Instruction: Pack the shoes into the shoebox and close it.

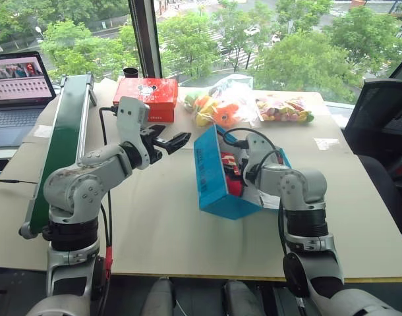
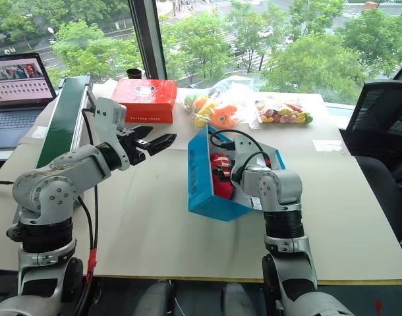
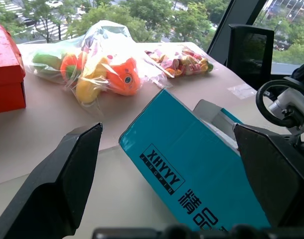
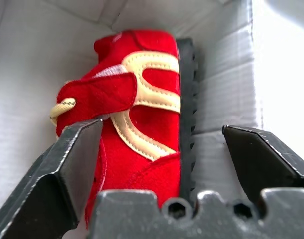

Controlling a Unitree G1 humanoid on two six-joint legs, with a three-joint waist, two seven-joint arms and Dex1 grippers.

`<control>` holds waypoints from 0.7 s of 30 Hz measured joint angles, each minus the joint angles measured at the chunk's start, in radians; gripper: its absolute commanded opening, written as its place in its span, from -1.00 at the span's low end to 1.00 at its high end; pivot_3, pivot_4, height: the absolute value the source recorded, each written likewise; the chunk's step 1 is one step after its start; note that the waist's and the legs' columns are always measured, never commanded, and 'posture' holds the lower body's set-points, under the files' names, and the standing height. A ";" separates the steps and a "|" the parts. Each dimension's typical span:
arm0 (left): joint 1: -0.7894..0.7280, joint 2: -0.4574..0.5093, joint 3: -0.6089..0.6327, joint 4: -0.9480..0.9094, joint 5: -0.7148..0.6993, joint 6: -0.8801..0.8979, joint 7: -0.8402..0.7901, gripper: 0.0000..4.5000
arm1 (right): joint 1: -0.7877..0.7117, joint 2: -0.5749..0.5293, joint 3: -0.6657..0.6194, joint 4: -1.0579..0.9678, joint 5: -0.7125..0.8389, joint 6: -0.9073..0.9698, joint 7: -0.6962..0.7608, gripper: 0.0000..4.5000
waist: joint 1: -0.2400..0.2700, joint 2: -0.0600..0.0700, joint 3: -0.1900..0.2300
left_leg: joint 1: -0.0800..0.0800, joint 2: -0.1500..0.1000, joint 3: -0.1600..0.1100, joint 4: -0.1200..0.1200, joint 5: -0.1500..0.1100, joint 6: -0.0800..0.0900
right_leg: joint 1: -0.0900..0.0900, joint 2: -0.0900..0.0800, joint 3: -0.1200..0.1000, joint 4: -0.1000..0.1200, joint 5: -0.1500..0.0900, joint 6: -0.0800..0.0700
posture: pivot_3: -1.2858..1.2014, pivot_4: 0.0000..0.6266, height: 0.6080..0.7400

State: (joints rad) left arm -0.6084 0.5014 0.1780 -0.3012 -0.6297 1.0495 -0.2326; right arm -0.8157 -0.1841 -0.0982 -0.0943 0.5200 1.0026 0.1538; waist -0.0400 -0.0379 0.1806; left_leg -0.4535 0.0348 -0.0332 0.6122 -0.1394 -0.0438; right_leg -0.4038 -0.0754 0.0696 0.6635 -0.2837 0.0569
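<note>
Right wrist view: right gripper (image 4: 162,164) gapes empty over soft, light shoes (image 4: 137,124); left gripper (image 1: 167,141) open, empty; grip the stiff shoebox (image 1: 211,174) lid's edge.

The shoebox (image 1: 211,174) is bright blue outside with dark lettering and white inside. The shoes (image 4: 137,124) in it are red with cream-yellow curved stripes and a black ridged sole. At the far side sit a red box (image 1: 148,93) and clear bags of orange, yellow and green toys (image 1: 217,106).
</note>
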 measured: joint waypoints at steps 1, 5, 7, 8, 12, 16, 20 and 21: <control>0.007 0.000 0.007 -0.003 0.015 -0.004 0.019 1.00 | 0.002 0.000 -0.009 -0.002 0.032 -0.038 0.072 0.98 | -0.001 0.000 0.000 | 0.000 0.000 0.000 0.000 0.000 0.000 | 0.000 0.000 0.000 0.000 0.000 0.000 | 0.03 -0.52 0.99; 0.068 0.000 0.047 -0.009 0.115 -0.059 0.114 1.00 | 0.003 -0.027 -0.027 -0.059 0.135 -0.090 0.265 0.98 | -0.008 0.000 0.000 | 0.001 0.001 0.000 -0.001 0.000 0.000 | 0.000 0.000 0.000 0.000 0.000 0.000 | 0.03 -0.52 0.99; 0.132 0.007 0.073 -0.010 0.192 -0.113 0.173 1.00 | 0.012 -0.076 0.015 -0.086 0.139 -0.118 0.356 0.98 | -0.008 0.000 0.000 | 0.001 0.001 0.000 -0.001 0.000 0.000 | 0.000 0.000 0.000 0.000 0.000 0.000 | 0.03 -0.52 0.99; 0.172 0.007 0.097 -0.008 0.228 -0.133 0.205 1.00 | 0.024 -0.096 0.041 -0.094 0.134 -0.132 0.400 0.98 | -0.008 0.000 0.000 | 0.002 0.001 0.000 -0.001 0.000 0.000 | 0.000 0.000 0.000 0.000 0.000 0.000 | 0.03 -0.52 0.99; 0.274 0.007 0.168 0.033 0.336 -0.229 0.275 1.00 | 0.091 -0.141 0.149 -0.093 0.094 -0.199 0.523 0.98 | -0.002 0.000 0.000 | 0.002 0.001 0.000 0.000 0.000 0.000 | 0.000 0.000 0.000 0.000 0.000 0.000 | 0.03 -0.52 0.99; 0.324 -0.012 0.207 0.094 0.382 -0.362 0.279 1.00 | 0.139 -0.149 0.272 -0.050 -0.020 -0.359 0.607 0.98 | 0.007 -0.002 -0.001 | 0.002 0.000 0.000 0.002 0.000 0.000 | 0.002 0.000 0.000 0.000 0.000 0.000 | 0.03 -0.52 0.99; 0.353 -0.047 0.225 0.146 0.384 -0.446 0.252 1.00 | 0.160 -0.124 0.295 0.000 -0.070 -0.453 0.637 0.98 | 0.011 -0.002 -0.001 | 0.002 0.001 0.000 0.002 0.001 -0.001 | 0.002 0.000 0.000 0.001 0.001 -0.001 | 0.03 -0.52 0.99; 0.357 -0.048 0.233 0.165 0.389 -0.466 0.253 1.00 | 0.160 -0.121 0.299 0.001 -0.078 -0.473 0.643 0.98 | 0.011 -0.002 -0.001 | 0.002 0.001 0.000 0.002 0.001 -0.001 | 0.002 0.000 0.000 0.001 0.001 -0.001 | 0.03 -0.52 0.99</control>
State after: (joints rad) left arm -0.2519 0.4538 0.4107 -0.1361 -0.2404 0.5830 0.0206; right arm -0.6553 -0.3046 0.2005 -0.0933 0.4419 0.5300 0.7967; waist -0.0294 -0.0399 0.1794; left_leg -0.4511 0.0359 -0.0332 0.6141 -0.1388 -0.0450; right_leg -0.4022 -0.0750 0.0691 0.6644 -0.2831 0.0559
